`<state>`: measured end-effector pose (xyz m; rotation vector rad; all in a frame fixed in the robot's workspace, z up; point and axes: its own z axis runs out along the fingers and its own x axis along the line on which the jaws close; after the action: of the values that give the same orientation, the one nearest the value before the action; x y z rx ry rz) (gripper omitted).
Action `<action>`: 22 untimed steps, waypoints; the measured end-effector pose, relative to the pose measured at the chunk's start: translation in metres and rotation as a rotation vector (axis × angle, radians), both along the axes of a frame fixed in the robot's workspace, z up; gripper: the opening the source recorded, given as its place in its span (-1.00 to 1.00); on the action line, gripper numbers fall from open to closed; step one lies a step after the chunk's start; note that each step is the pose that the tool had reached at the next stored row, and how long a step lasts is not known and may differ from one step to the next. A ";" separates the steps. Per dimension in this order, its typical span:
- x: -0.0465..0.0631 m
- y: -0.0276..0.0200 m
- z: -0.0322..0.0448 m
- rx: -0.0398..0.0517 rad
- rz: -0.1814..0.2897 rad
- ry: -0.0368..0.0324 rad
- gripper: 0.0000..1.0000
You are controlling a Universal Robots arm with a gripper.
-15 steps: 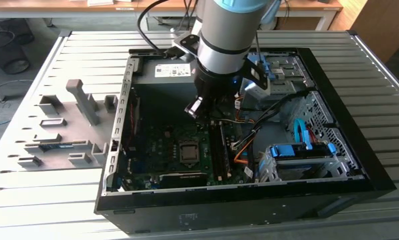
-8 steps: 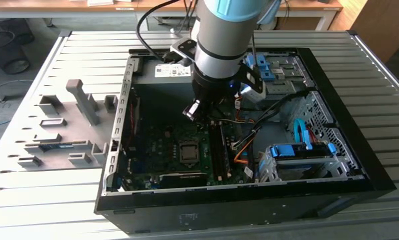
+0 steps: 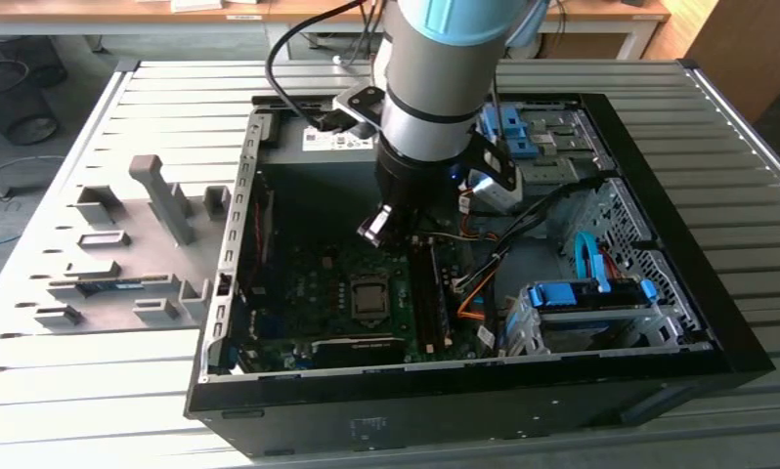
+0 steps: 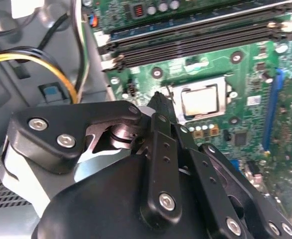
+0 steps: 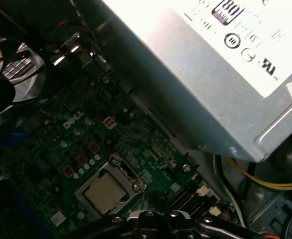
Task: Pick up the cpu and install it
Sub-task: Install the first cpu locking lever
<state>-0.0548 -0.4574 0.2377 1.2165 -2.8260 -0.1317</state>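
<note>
The cpu [image 4: 200, 102], a square silver chip, lies flat in its metal-framed socket on the green motherboard [image 4: 245, 64]. It also shows in the first wrist view as the cpu [image 5: 103, 191] and in the exterior view as the cpu [image 3: 368, 296]. My gripper [image 4: 155, 102] hangs inside the open computer case, a little above the board and just beside the socket. It is shut, with nothing seen between its fingers. In the exterior view the gripper [image 3: 377, 227] is above and slightly behind the socket.
The black case [image 3: 651, 322] lies open on a slatted metal table [image 3: 129, 352]. A grey power supply [image 5: 211, 74] sits close to the arm, and memory slots [image 4: 196, 40] run beside the socket. Yellow and orange cables [image 4: 36, 57], a fan [image 5: 16, 69] and blue drive bays [image 3: 585, 293] crowd the sides.
</note>
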 end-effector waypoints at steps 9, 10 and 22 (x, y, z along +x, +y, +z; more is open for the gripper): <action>-0.002 -0.0087 -0.0020 -0.0431 0.000 -0.0001 -0.80; -0.002 -0.0094 -0.0025 -0.0474 0.000 0.0000 -0.80; -0.003 -0.0174 -0.0136 -0.0777 0.002 0.0000 -0.80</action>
<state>-0.0581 -0.4748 0.2242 1.2026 -2.8016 -0.0216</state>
